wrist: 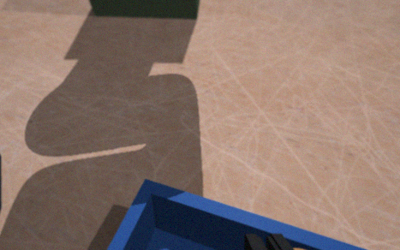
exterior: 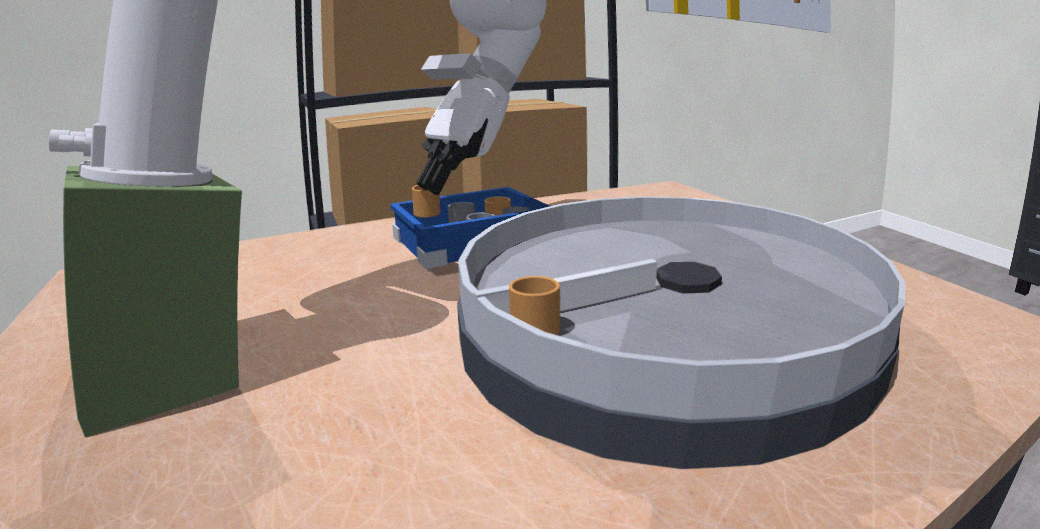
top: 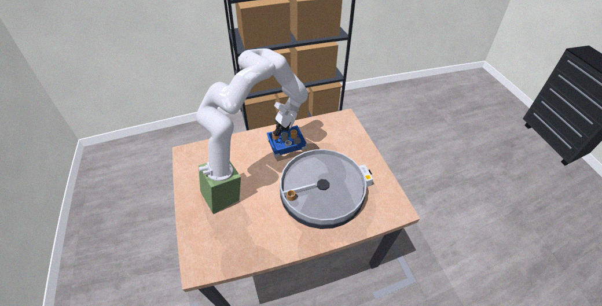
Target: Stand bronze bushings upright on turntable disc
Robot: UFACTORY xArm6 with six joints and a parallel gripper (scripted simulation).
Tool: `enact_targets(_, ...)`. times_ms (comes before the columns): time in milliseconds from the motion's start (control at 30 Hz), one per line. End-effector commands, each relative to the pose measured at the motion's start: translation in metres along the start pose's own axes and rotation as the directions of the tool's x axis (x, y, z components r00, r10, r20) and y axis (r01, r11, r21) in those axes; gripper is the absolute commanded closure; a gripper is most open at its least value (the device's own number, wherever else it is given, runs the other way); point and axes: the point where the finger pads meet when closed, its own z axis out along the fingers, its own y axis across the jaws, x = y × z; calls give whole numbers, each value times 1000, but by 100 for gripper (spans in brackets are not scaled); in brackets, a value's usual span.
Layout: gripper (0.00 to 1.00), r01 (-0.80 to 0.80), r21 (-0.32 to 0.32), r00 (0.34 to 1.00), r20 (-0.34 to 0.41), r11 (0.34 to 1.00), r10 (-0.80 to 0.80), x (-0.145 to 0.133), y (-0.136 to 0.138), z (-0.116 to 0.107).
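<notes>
One bronze bushing already stands upright on the turntable's disc, near the rim on the side toward the arm's green pedestal, just beside the pale radial bar and well apart from the dark hub. That placement looks correct: open end down, directly on the disc.

The gripper is now over the blue crate, its fingers drawn narrow and pinched on the wall of a second bronze bushing. In the exterior view this bushing sits higher than the crate's rim, so I judge it lifted partway out (whether its base is fully free of the crate wall cannot be told from here). It hangs roughly upright. The wrist view shows only the crate's corner, the dark fingertips at the bottom edge and the arm's shadow on the tabletop.

A third bronze bushing remains in the crate at its far side, along with three steel bushings, which should stay there.

So, by my reading, about a third of the work is done: one bushing delivered, one in the grip and at the start of its carry, one untouched. What remains is to bring the held bushing over the turntable's wall, set it on bare disc away from the hub and bar, then return for the last.
</notes>
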Motion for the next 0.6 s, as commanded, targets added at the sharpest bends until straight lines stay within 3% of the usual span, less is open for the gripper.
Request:
enact_targets(0,100,0,-1,1000,5,1000,0,14,0,-19)
enact_targets(567,100,0,-1,1000,5,1000,0,50,-1,-62)
